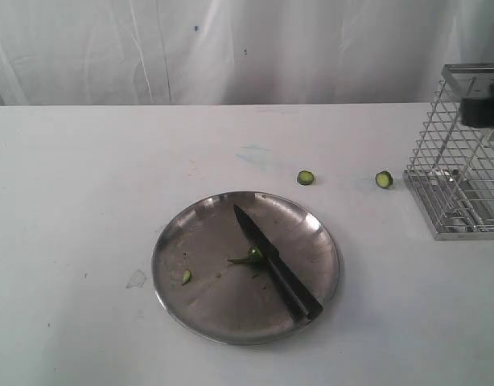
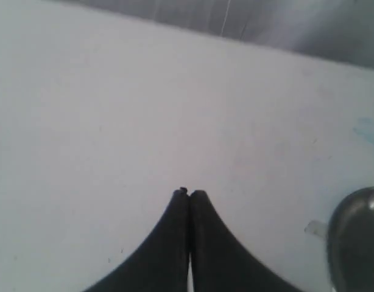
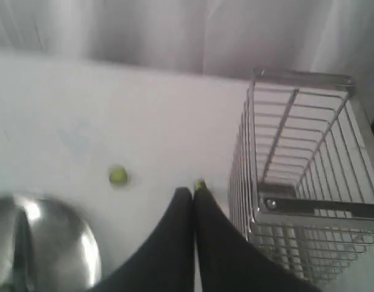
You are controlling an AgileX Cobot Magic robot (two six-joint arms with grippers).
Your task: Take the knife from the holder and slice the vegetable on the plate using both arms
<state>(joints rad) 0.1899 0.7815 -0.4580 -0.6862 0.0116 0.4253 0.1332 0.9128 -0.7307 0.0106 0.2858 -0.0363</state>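
The knife (image 1: 277, 263) lies across the steel plate (image 1: 191, 241), black handle toward the near right rim, blade tip pointing to the far left. The small green vegetable (image 1: 251, 256) with its thin stem sits on the plate against the blade. The wire holder (image 1: 460, 153) stands at the right edge of the table. Only a bit of my right arm shows in the exterior view, at the right edge. My left gripper (image 2: 189, 193) is shut and empty above bare table, with the plate's rim (image 2: 351, 243) off to one side. My right gripper (image 3: 193, 190) is shut and empty, beside the holder (image 3: 303, 182) and apart from the plate (image 3: 53, 243).
Two round green slices (image 1: 306, 178) (image 1: 383, 179) lie on the table between the plate and the holder; they also show as slices (image 3: 117, 176) (image 3: 199, 184) in the right wrist view. A small slice (image 1: 187, 277) lies on the plate's left part. White curtain behind the table.
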